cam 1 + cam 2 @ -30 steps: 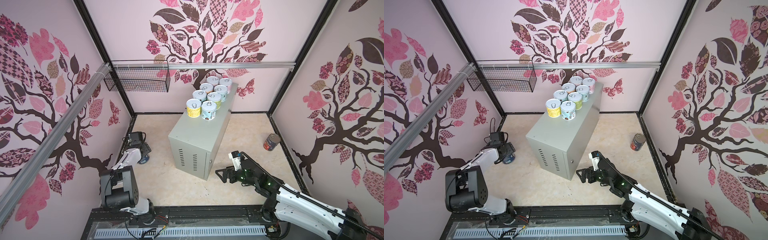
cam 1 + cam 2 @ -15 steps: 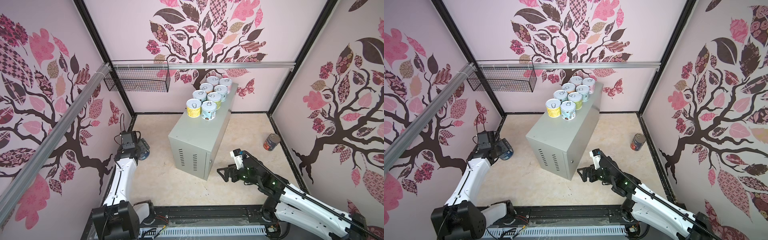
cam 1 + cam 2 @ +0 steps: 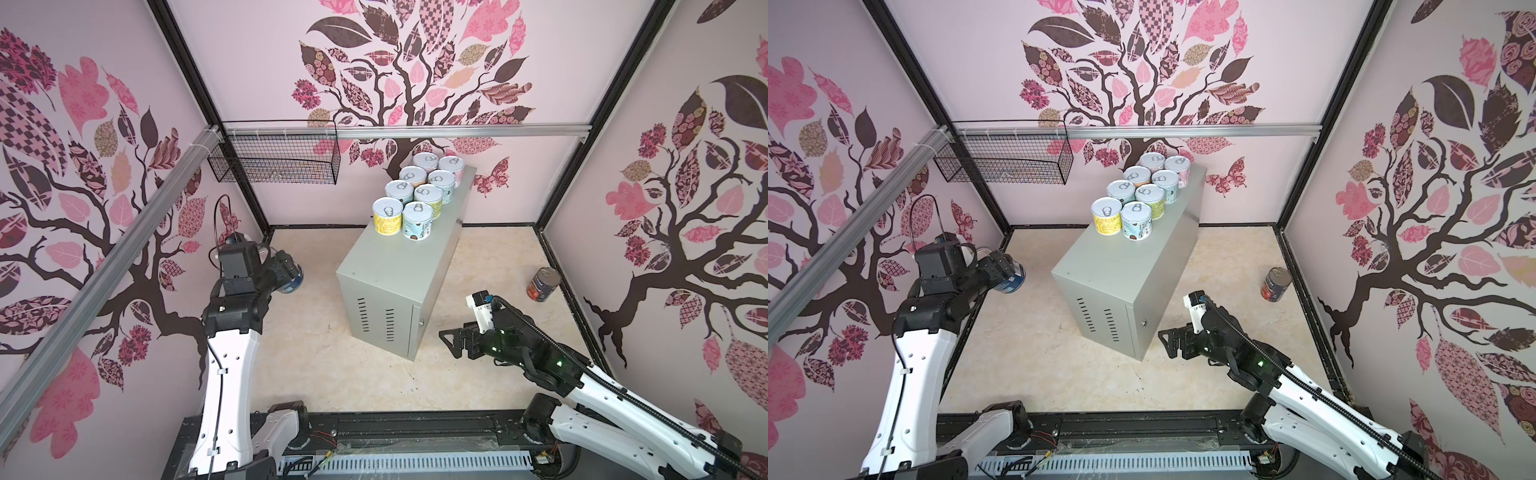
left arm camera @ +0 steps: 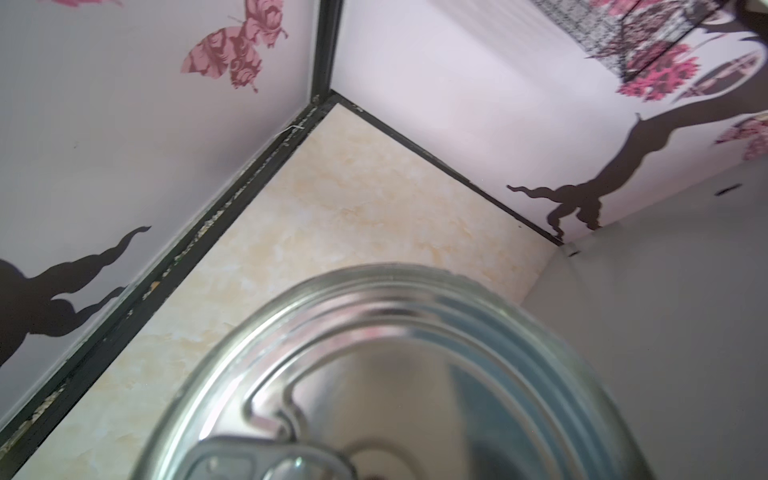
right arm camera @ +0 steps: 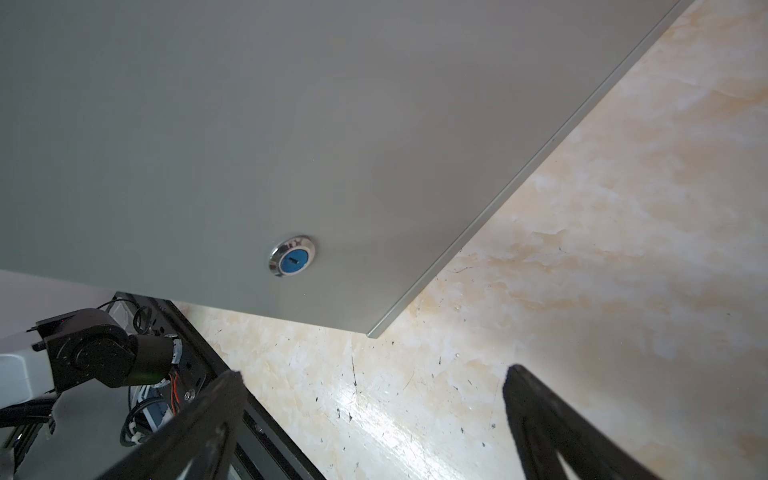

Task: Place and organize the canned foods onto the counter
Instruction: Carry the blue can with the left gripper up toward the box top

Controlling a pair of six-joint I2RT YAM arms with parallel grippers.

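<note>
Right arm (image 3: pixel 540 357): low over the floor (image 3: pixel 316 374) at the table's (image 3: pixel 399 266) near right corner. Its jaws are spread wide and empty, facing the side with the lock (image 5: pixel 292 256).
Table top: the near half is bare.
Left arm (image 3: pixel 228 374): its jaws grip the blue can (image 3: pixel 294 281), which is off the floor, beside the table's left long edge and not touching it.
Can axis: the lid faces the left wrist camera, so the can looks tilted rather than upright. It probably needs righting.
Coming move: likely rightward over the left edge onto the bare near half.
Tomato can (image 3: pixel 543 283): on the floor by the right wall, well apart from the table. The right arm is nearer to it.
Short cans (image 3: pixel 419 191): eight in two rows at the table's far end.
</note>
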